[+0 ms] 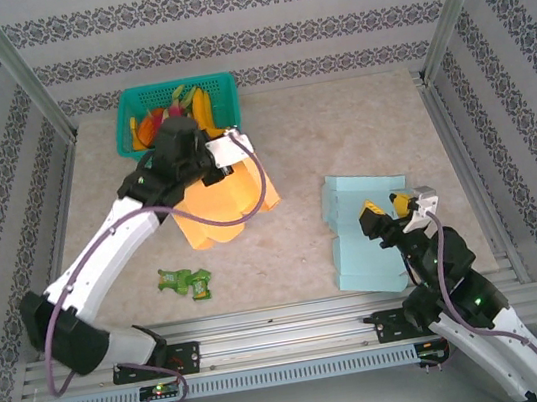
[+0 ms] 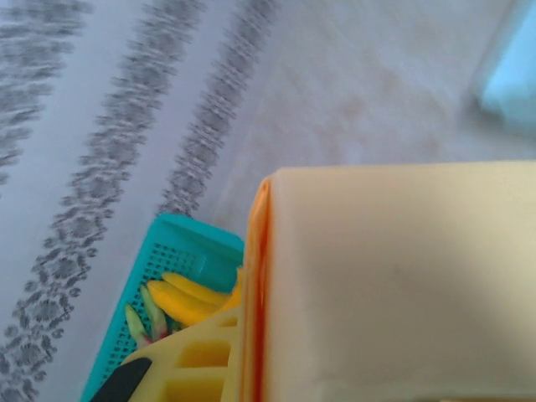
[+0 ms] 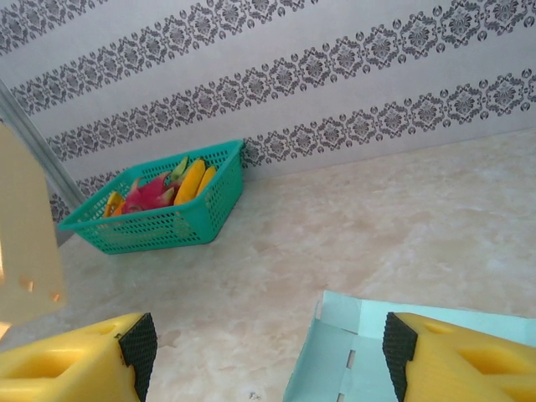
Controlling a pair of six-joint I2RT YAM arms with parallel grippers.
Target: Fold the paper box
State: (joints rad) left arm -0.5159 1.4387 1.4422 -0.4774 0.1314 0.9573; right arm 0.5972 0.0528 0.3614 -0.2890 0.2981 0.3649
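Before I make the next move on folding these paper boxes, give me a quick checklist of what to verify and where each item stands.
1. Left pincer grips the orange paper box: ok, it looks raised off the table.
2. Right pincer open: ok, fingers spread wide.
3. Right pincer above the blue paper box: ok, it hovers over the sheet's right side.
4. Blue paper box lying flat and unfolded: ok.
5. Green wrapper away from both boxes: ok, it lies apart near the front.
6. Orange paper box creases lined up: cannot tell, the left wrist view is too close.
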